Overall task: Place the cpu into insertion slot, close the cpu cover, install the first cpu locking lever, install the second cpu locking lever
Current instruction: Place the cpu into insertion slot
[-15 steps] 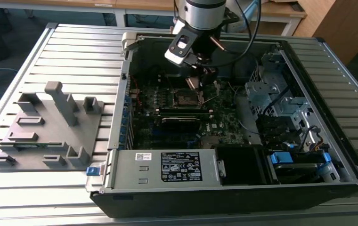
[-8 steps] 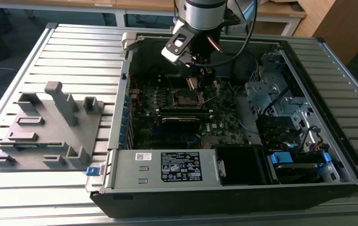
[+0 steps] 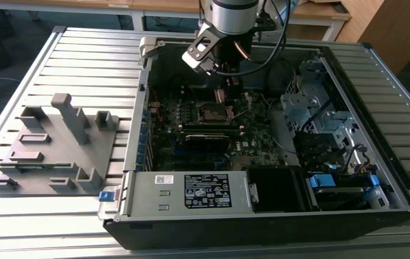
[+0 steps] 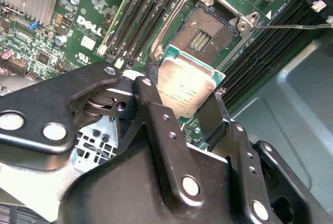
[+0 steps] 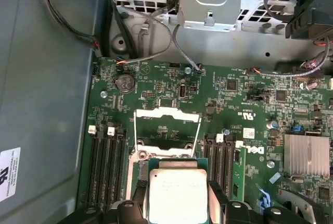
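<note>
Pincer [image 4: 186,99] tight on the cpu [image 4: 190,84], by the open insertion slot [image 4: 204,34] between memory slots [image 4: 151,5].

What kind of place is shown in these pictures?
Probably a robotics lab or workshop bench: an open computer case lies on a slatted metal table, a robot arm holds a cpu inside it, and wooden desks stand behind.

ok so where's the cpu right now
In the second wrist view the cpu is held in the gripper, above the motherboard and just beside the empty insertion slot, not seated in it.
</note>
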You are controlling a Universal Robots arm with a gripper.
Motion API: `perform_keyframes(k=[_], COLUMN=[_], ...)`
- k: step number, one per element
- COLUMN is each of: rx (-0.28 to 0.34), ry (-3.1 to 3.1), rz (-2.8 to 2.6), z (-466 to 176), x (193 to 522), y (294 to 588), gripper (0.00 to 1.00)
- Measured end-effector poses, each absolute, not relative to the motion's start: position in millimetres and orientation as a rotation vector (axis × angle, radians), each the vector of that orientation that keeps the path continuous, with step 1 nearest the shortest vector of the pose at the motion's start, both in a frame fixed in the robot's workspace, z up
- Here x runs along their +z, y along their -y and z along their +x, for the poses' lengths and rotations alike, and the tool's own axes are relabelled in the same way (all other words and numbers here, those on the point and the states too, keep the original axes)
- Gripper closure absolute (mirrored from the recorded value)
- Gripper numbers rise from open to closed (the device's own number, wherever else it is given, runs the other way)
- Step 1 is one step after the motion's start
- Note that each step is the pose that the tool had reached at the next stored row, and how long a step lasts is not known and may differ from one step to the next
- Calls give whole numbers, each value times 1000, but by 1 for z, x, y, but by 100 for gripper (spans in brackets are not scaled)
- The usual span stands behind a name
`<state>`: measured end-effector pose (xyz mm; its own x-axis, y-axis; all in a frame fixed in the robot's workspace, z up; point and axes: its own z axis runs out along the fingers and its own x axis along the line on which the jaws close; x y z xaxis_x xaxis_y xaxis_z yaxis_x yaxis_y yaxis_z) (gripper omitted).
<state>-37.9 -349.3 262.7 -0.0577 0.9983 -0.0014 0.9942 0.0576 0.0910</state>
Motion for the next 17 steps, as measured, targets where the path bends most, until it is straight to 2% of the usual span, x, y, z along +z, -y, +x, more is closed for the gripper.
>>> perform_keyframes(k=[5, 9, 17], rx=[100, 53, 51], ry=[-2237, -2262, -2262], rz=[2112, 2135, 2137], z=[-38, -37, -37], x=[263, 262, 260], y=[349, 349, 349], gripper=[46, 46, 46])
